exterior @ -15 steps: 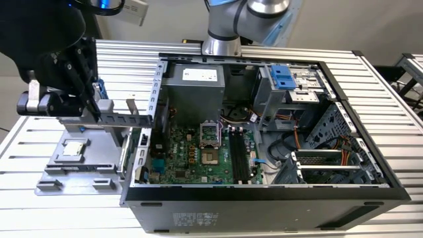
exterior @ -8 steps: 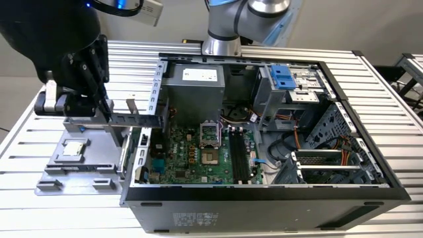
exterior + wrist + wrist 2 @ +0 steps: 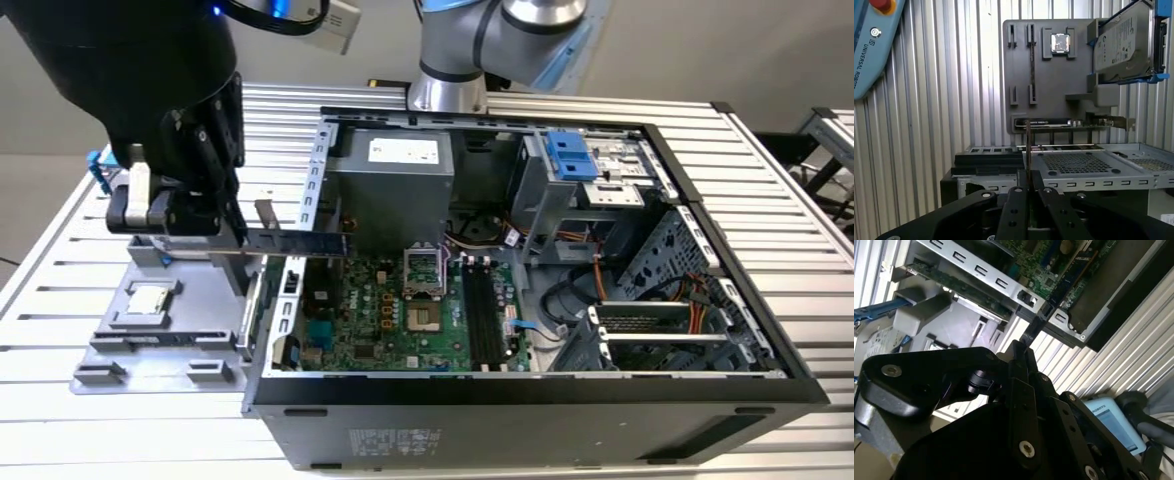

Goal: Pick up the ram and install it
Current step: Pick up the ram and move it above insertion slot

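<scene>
My gripper is shut on the ram, a long dark flat stick held level. In the exterior view it hangs over the left wall of the open computer case, between the grey parts tray and the motherboard. The black memory slots lie further to the exterior view's right, apart from the stick. In the first wrist view the ram shows edge-on as a thin line rising from the closed fingertips. In the second wrist view the ram points at the case's edge.
The grey tray holds a processor chip, a graphics card and a silver hard drive in blue rails. A teach pendant lies on the slatted table. Inside the case are a power supply, cables and drive cages.
</scene>
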Controlling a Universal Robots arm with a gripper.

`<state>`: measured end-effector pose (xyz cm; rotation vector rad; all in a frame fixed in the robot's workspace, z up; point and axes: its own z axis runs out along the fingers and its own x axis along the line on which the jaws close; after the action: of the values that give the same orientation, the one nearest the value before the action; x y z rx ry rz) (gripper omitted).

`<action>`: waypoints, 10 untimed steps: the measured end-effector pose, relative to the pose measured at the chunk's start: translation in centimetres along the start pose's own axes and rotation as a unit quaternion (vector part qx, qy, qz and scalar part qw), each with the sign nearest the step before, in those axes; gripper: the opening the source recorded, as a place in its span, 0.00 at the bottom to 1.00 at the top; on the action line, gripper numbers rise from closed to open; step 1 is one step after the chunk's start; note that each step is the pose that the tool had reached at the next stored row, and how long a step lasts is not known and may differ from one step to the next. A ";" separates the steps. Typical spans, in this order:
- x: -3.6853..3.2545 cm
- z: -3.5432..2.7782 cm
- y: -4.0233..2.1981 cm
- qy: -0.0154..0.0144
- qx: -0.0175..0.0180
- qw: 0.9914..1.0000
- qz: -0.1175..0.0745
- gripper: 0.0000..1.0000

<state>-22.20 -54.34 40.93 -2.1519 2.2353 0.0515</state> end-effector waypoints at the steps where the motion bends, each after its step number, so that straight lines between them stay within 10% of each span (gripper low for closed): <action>1: -0.01 0.00 -0.17 0.000 0.000 1.000 0.000 0.00; 10: -0.07 0.01 -1.77 0.000 0.000 1.000 0.000 0.00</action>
<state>-20.44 -54.34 40.93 -2.1518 2.2353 0.0516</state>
